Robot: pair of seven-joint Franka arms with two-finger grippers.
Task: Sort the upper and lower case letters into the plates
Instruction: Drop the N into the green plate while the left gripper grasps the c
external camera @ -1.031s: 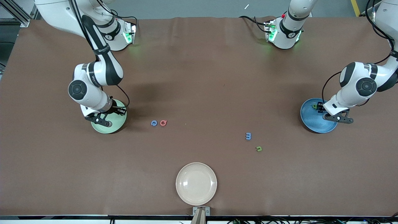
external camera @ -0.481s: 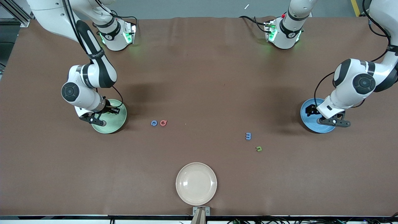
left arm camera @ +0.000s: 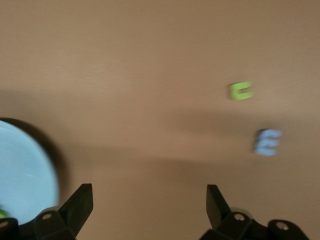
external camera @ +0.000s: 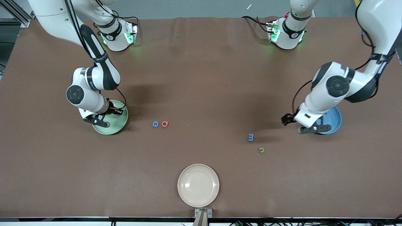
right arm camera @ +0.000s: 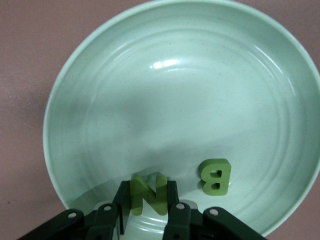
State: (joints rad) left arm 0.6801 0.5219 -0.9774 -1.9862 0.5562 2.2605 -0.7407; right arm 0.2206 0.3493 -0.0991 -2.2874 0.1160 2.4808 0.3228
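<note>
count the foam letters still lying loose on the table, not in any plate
4. Blue G and red G lie side by side beside the mint plate; blue m and green n lie toward the blue plate.

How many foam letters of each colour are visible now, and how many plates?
Green letters: 4, N, B, n, one in the blue plate
Blue letters: 2, G, m
Red letters: 1, G
Plates: 3, mint, blue, cream
Total: 10

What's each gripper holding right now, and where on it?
Right gripper: green N, pinched by its two outer sides, over the mint plate. Left gripper: nothing.
</note>
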